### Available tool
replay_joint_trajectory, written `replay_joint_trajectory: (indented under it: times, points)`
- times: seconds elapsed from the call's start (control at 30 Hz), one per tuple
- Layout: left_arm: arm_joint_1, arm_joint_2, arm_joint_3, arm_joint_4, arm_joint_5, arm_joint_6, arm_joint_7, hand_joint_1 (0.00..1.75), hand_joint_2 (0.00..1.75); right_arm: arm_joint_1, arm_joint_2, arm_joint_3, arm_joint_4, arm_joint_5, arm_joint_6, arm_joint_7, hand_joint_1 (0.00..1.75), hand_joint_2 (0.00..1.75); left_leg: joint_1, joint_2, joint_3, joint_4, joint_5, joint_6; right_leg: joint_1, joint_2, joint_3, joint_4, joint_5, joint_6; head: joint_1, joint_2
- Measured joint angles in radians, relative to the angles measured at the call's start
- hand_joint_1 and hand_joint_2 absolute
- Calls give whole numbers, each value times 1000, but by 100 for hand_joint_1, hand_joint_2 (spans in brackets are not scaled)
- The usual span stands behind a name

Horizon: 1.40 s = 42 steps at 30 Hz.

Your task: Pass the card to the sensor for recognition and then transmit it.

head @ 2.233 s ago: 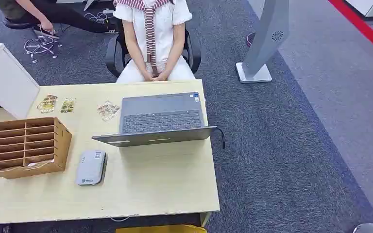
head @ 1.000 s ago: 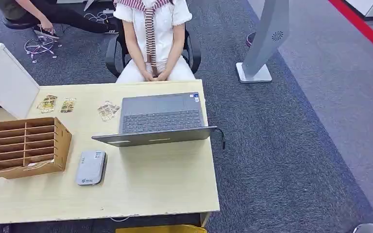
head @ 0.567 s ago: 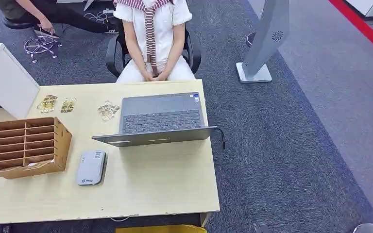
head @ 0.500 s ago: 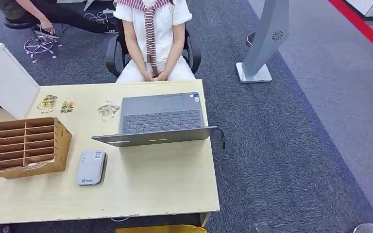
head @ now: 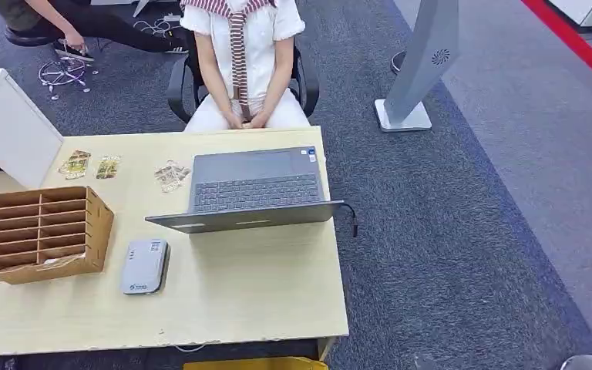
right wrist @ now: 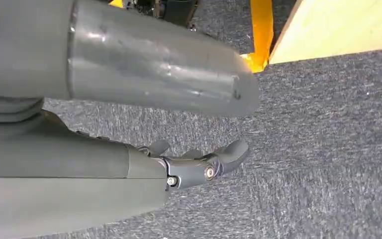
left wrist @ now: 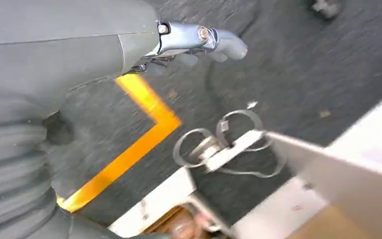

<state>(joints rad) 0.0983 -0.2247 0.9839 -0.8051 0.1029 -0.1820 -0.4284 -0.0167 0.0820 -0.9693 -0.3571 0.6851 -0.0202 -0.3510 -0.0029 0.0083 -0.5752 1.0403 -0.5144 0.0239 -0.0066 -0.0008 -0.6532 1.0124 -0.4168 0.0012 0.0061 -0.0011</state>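
Observation:
A grey card sensor (head: 144, 266) lies flat on the wooden table (head: 262, 293), just right of a wooden slotted box (head: 46, 231). Three small packets of cards (head: 172, 176) lie along the table's far side, left of the laptop. My left hand (left wrist: 189, 40) hangs over dark carpet with its fingers spread and nothing in them. My right hand (right wrist: 194, 167) also hangs over carpet beside the table's edge (right wrist: 338, 25), fingers loosely apart and holding nothing.
An open grey laptop (head: 250, 189) stands mid-table, facing a seated person (head: 239, 62) across it. A white box (head: 8, 123) sits at the far left. A grey stand (head: 424, 62) rises from the carpet to the right. Yellow tape (left wrist: 144, 134) marks the floor.

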Motion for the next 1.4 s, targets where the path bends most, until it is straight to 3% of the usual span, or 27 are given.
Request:
replay_joint_trajectory:
  times: [0.6, 0.73, 0.83, 1.4]
  points:
    - [169, -50, -226, -589, 114, 108, -103, 0, 175, -22, 3, -111, 26, 76, -24, 5, 0, 0, 0, 0, 0, 0, 0, 0, 0, 0, 0, 0, 0, 0, 0, 0]
    - [191, -50, -295, -746, 93, 124, -127, 0, 175, -29, 3, -136, 37, 100, -32, 11, 0, 0, 0, -1, 1, 0, 0, 0, 0, 0, 0, 0, 0, 0, 0, 0]
    - [184, -24, -348, -811, 37, 153, -130, 0, 175, -36, 3, -146, 45, 121, -34, 18, 0, 0, 0, 0, 2, 0, 0, 0, 0, 0, 1, 0, 1, -1, 0, 0]
    - [-43, 144, -624, -838, -418, 289, 57, 0, 175, -69, 5, -152, 75, 201, -33, 60, 0, 0, 0, 0, 2, 0, 3, -2, 0, 0, 1, 0, 2, -2, 0, 0]
